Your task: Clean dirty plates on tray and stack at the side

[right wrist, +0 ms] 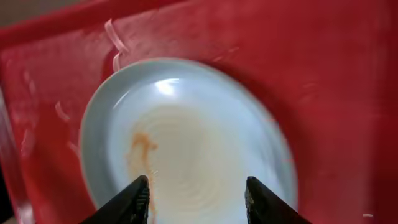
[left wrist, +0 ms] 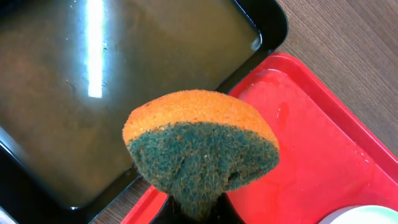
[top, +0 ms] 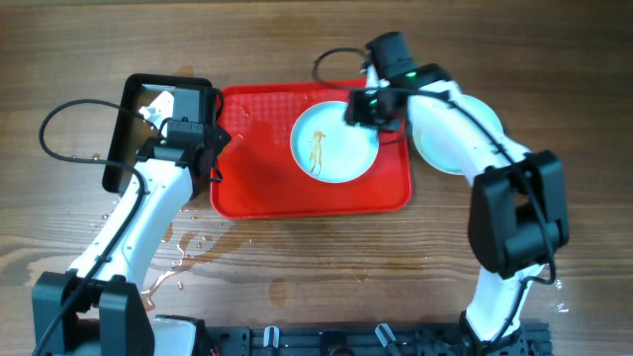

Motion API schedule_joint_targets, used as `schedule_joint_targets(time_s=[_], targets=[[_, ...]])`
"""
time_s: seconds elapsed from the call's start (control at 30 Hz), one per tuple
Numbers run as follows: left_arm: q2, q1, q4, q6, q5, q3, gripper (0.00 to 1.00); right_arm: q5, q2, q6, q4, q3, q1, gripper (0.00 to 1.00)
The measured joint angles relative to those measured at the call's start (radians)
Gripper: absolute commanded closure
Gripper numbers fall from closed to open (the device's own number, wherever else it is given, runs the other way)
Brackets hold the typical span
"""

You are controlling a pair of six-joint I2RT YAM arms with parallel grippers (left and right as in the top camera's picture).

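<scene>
Left jaws pinch an orange-green sponge (left wrist: 200,152) above the rim of the black pan (left wrist: 273,25). Right jaws stand parted and empty over a smeared plate (right wrist: 186,143) on the red tray (right wrist: 323,93).

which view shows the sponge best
The left wrist view: the sponge fills the middle of the frame, orange top and green scouring face both sharp, over the edge of the black pan and the red tray. Overhead, the left arm hides nearly all of it. The right wrist view shows none of it.
</scene>
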Motion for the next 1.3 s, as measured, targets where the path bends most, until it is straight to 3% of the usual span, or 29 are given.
schedule_joint_targets(time_s=[0.4,0.5,0.57,0.67,1.3], targets=[[0.012,-0.027,0.074,0.099,0.093,0.000,0.96,-0.033,0.100,-0.021,-0.018,-0.003,-0.051,0.52],[0.024,-0.044,0.092,0.144,0.125,0.000,0.96,-0.076,0.132,-0.024,-0.019,-0.009,-0.050,0.64],[0.035,-0.055,0.102,0.178,0.151,0.000,0.96,-0.089,0.133,-0.027,-0.019,-0.009,-0.050,0.81],[0.049,-0.066,0.106,0.216,0.180,0.000,0.96,-0.101,0.139,-0.025,-0.019,-0.010,-0.046,0.96],[0.130,-0.073,0.176,0.312,0.269,0.000,0.96,-0.112,0.139,-0.057,-0.026,-0.011,0.106,0.96]])
